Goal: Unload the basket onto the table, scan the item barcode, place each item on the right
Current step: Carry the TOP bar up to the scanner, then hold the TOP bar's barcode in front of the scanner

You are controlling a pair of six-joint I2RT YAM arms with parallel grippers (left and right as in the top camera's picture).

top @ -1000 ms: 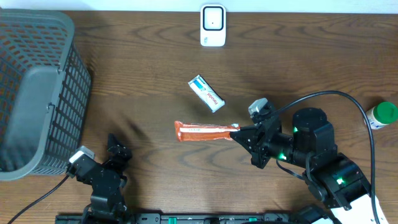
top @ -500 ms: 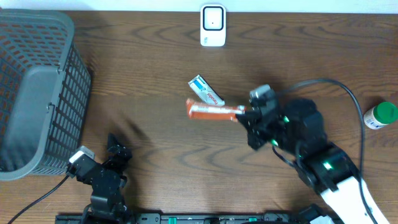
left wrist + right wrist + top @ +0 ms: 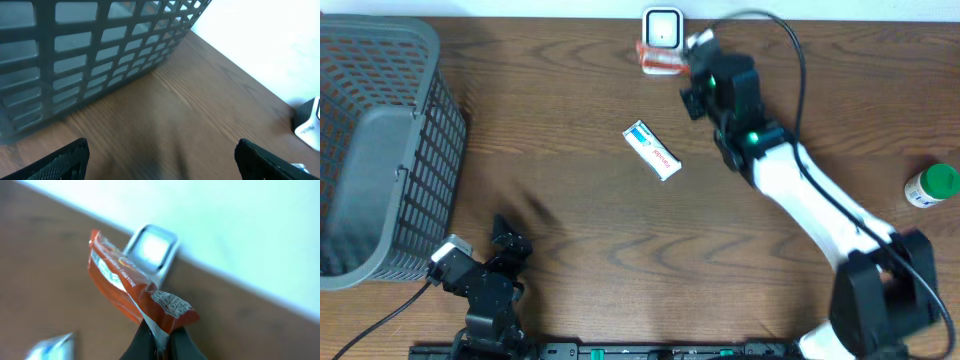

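The right arm (image 3: 800,190) is stretched to the tabletop's (image 3: 550,90) far edge, the right tool (image 3: 159,342) pinching the orange packet (image 3: 125,287) before the scanner (image 3: 150,250) (left tool (image 3: 162,160) wide, beside the basket (image 3: 90,55)).

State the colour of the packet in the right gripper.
Orange-red packet with white printed patches; right wrist view shows it best.

Right arm (image 3: 800,188): white link, black joints, green lights.

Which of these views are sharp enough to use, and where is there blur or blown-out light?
Overhead: mostly sharp, evenly lit. Right wrist: orange packet fairly sharp, scanner smeared, print hard to read, background washed out. Left wrist: basket soft, upper right corner blown out white.
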